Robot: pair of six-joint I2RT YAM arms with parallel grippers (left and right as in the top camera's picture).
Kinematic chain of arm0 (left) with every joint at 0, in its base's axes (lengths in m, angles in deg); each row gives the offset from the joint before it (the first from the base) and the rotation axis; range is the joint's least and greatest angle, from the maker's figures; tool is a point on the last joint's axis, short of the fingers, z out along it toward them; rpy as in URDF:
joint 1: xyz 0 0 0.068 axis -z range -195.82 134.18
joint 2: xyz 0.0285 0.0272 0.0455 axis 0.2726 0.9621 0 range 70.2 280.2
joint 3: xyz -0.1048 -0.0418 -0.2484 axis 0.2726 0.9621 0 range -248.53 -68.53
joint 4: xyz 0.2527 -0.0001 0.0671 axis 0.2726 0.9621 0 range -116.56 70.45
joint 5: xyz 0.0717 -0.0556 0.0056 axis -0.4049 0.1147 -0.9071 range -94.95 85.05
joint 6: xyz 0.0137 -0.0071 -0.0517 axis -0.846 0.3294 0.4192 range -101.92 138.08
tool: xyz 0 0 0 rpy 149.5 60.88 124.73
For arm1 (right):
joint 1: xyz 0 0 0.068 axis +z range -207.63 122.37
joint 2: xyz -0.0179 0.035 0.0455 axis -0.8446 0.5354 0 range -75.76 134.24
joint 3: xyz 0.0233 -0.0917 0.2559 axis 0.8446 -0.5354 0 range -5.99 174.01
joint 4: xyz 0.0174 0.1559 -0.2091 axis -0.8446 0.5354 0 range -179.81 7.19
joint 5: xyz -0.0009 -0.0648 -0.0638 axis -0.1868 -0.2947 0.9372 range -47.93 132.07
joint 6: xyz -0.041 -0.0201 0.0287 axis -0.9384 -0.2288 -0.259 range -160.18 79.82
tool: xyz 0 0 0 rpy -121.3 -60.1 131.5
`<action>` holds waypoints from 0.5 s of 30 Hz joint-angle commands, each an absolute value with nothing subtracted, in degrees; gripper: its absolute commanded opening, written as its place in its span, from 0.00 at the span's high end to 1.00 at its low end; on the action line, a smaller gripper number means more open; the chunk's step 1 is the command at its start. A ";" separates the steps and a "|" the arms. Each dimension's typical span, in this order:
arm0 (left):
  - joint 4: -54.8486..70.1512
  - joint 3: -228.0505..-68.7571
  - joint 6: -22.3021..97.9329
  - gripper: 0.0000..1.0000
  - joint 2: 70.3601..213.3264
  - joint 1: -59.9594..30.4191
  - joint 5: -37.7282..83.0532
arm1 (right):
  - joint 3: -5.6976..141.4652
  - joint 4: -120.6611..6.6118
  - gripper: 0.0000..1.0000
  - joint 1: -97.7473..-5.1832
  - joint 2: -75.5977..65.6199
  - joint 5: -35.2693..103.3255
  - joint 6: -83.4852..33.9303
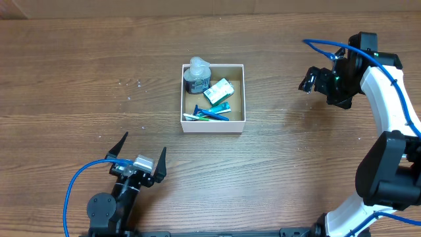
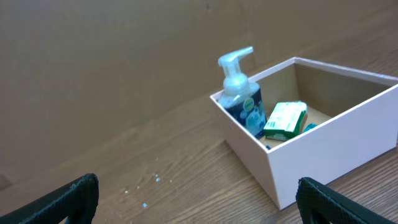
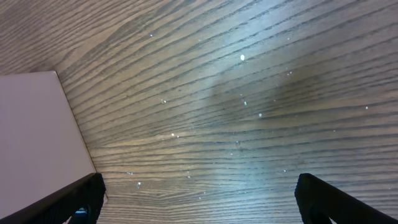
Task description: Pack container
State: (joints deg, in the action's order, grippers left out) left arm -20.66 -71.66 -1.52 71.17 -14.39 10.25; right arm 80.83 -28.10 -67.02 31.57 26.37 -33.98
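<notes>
The container is a square white-walled box with a brown floor at the table's middle; it also shows in the left wrist view and as a white wall in the right wrist view. Inside stand a blue pump soap bottle, a green-and-white box, a blue razor and a green-and-white toothbrush. My left gripper is open and empty, raised at the front left of the container. My right gripper is open and empty, right of the container over bare wood.
The table is brown wood with small white specks. The right arm's white links run down the right edge. The left arm's base and blue cable sit at the front left.
</notes>
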 commanded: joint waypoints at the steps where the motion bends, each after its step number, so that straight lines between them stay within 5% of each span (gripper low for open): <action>1: -21.23 -70.09 -1.19 0.00 70.34 -16.31 9.66 | 81.45 -28.25 0.00 -67.02 30.95 25.91 -34.24; 15: -21.49 -69.70 -1.01 0.00 70.40 -18.39 9.48 | 81.45 -28.25 0.00 -67.02 30.95 25.91 -34.24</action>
State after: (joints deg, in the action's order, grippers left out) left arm -21.04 -70.33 -1.52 71.10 -17.86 9.81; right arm 80.83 -28.10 -67.02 31.57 26.37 -34.00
